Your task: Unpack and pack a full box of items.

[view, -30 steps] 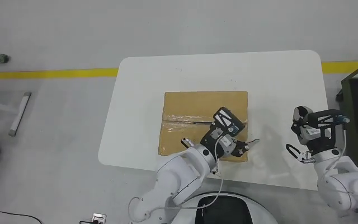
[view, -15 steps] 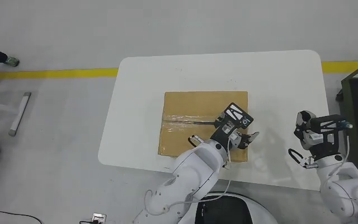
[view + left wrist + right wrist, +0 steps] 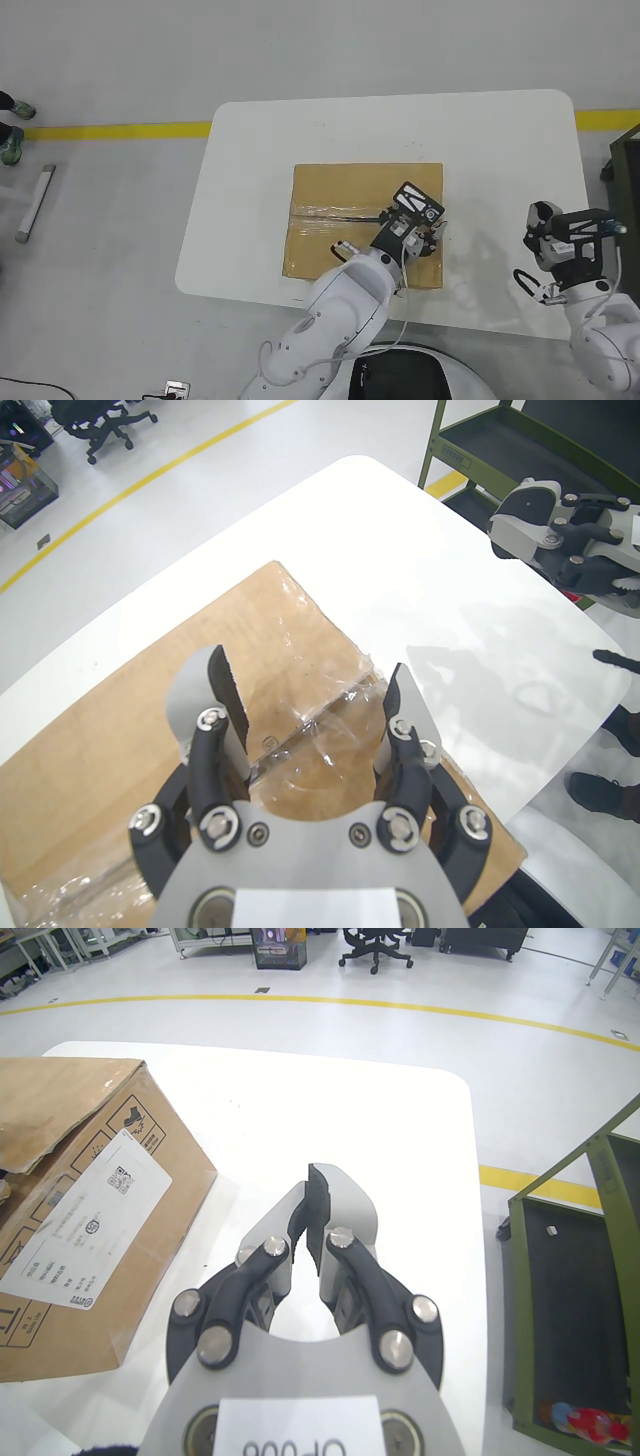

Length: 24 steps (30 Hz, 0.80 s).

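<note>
While the left gripper (image 3: 309,665) is hovering spread, the right gripper (image 3: 312,1188) clenched empty, the stiff box (image 3: 340,190) is probably wanting a hold at its slippery taped seam (image 3: 320,725).

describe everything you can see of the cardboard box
The cardboard box is brown, rectangular, and sits flat on the white table, near its middle. Its top flaps are closed, with wrinkled clear tape along the centre seam. One flap edge looks crumpled and slightly lifted. A white printed label and handling symbols are on one side wall. The open left gripper is over the seam's end; contact is unclear.
</note>
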{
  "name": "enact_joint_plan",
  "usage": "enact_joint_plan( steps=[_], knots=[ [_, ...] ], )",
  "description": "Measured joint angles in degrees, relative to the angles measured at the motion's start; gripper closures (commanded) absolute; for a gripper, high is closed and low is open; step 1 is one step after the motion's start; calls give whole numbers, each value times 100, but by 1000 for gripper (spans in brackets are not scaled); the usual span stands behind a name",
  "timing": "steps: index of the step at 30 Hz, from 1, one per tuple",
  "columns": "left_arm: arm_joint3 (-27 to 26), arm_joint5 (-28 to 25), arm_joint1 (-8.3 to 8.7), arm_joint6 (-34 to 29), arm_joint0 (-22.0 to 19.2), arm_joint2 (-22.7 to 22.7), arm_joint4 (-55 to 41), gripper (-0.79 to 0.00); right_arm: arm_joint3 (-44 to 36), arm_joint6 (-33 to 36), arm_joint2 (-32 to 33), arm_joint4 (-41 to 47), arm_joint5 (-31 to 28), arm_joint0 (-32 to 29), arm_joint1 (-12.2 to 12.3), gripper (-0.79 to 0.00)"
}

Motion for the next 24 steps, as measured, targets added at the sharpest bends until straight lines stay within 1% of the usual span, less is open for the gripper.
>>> enact_joint_plan(
  steps=[1, 3, 6, 8, 9, 14, 18, 21, 22, 23, 24],
  knots=[
    [-11, -13, 0, -6, 12, -13, 9, -585, -5, 2, -5, -7, -1, 0, -4, 0],
    [-43, -48, 1, -28, 43, -53, 37, -545, -13, 8, -13, -17, -1, -1, -14, 0],
    [-100, -94, 5, -70, 105, -106, 71, -502, -21, 15, -17, -17, 2, -1, -28, 0],
    [-131, -123, 8, -89, 150, -131, 98, -437, -21, 12, -18, -20, 0, -2, -38, 0],
    [-142, -136, 8, -96, 168, -137, 110, -419, -22, 10, -18, -24, -2, -4, -42, 0],
    [-190, -184, -1, -130, 234, -155, 148, -360, -35, 23, -20, -45, 0, -27, -65, 0],
    [-221, -215, -10, -162, 267, -165, 171, -339, -42, 17, -20, -56, 2, -52, -82, 0],
    [-260, -237, -13, -189, 306, -184, 201, -289, -47, 13, -11, -57, 4, -69, -96, 0],
    [-272, -240, -13, -197, 319, -192, 211, -262, -48, 9, -8, -58, 4, -72, -99, 0],
    [-288, -244, -14, -206, 335, -203, 220, -215, -49, 2, -4, -58, 0, -75, -104, 0],
    [-301, -245, -15, -208, 347, -215, 224, -145, -51, -3, -1, -56, -4, -76, -108, 0]
  ],
)
